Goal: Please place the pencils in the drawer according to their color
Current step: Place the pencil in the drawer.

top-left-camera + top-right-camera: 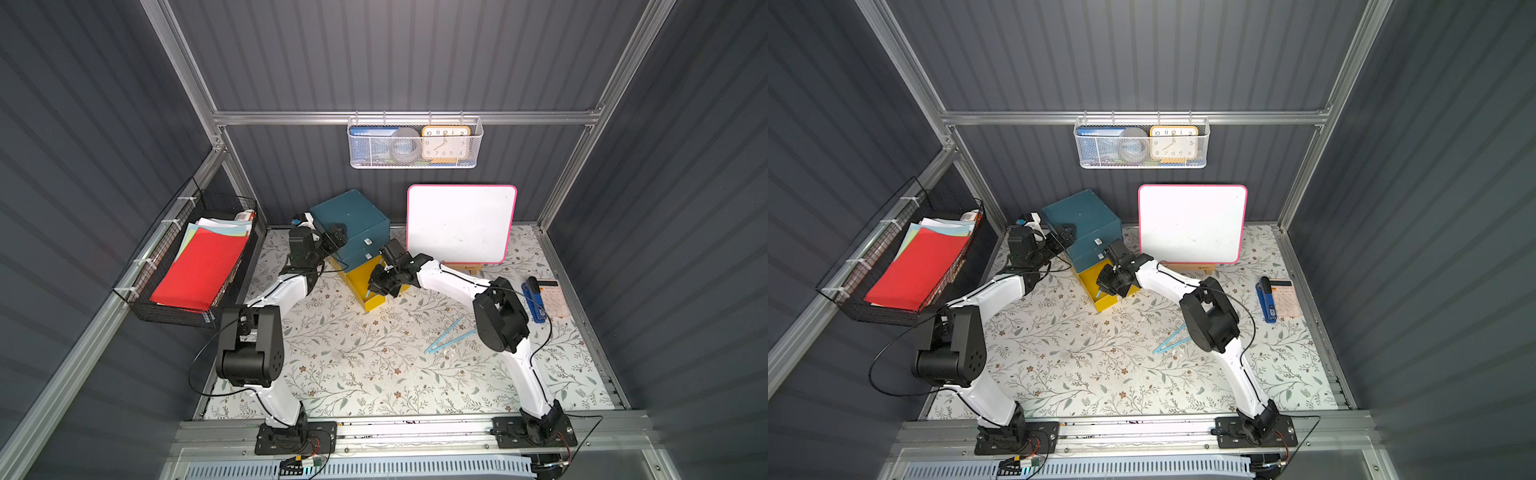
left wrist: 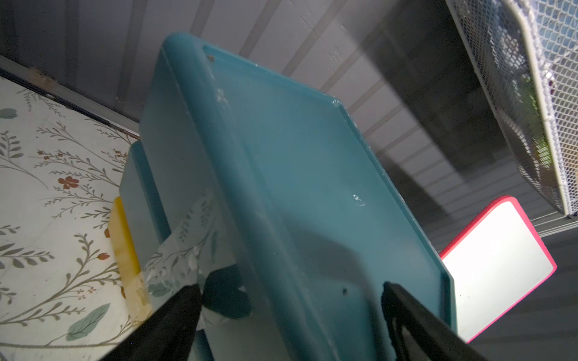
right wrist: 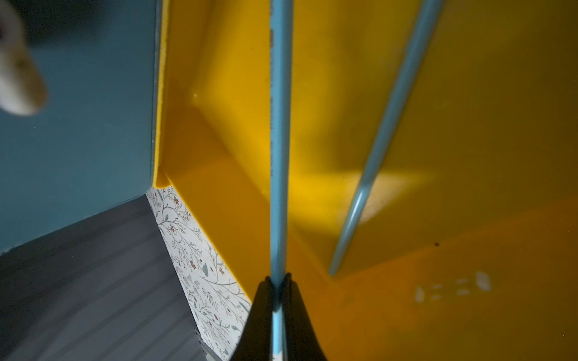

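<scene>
The floral table mat (image 1: 353, 374) covers the whole work surface, and the teal cabinet (image 1: 349, 212) stands at its back edge, turned slightly askew. A pink-framed whiteboard (image 1: 459, 224) is propped upright just to the cabinet's right. At the cabinet's foot the yellow drawer (image 1: 374, 304) stands open, drawn out toward the arm bases, and the two teal drawers above it are closed. The left gripper (image 1: 336, 237) is up at the cabinet's upper left front corner. In the left wrist view its jaws are spread wide across the cabinet's top edge, with one finger (image 2: 175, 315) beside the side wall and the other over the lid; whether either one touches the cabinet cannot be told. The right gripper (image 1: 379, 286) hangs over the open drawer in front of the cabinet. Its jaws are pinched narrow on the held pencil (image 3: 280, 125), a light blue one that runs from the fingertips down into the drawer. A second pencil (image 3: 386, 125), also light blue, is inside the drawer, slanting beside the held one and apart from it. Whether it lies flat or leans on a wall is unclear. Two loose pencils (image 1: 444, 336), both light blue, lie on the mat well in front of the cabinet and to its right, forming a narrow V.
</scene>
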Controlling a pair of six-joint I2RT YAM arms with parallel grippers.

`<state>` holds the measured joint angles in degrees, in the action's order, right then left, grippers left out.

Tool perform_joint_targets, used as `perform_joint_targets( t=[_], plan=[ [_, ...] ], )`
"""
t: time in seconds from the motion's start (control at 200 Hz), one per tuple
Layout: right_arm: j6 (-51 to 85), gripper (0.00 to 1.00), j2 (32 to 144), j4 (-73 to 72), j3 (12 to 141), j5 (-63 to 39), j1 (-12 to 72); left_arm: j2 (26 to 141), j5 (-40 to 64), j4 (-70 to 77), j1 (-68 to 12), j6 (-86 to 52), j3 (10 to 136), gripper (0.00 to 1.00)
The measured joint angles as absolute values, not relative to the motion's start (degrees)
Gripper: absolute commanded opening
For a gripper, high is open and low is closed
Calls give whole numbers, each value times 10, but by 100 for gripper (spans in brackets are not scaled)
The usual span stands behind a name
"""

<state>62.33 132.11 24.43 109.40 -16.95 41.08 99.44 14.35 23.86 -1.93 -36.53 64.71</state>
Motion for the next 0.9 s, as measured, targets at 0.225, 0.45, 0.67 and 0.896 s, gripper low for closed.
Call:
perform_joint_targets(
  t=[0.225,0.45,0.67,0.896],
  plan=[
    [626,3,1345,256,1120,-158,411,995,143,239,-19,-365,647,94],
    [619,29,1345,271,1125,-137,410,994,143,239,-19,-365,647,94],
    [605,30,1341,281,1126,-124,410,994,143,239,-19,-365,647,94],
    [572,32,1266,298,1089,-103,413,994,143,239,-19,-365,647,94]
  ],
)
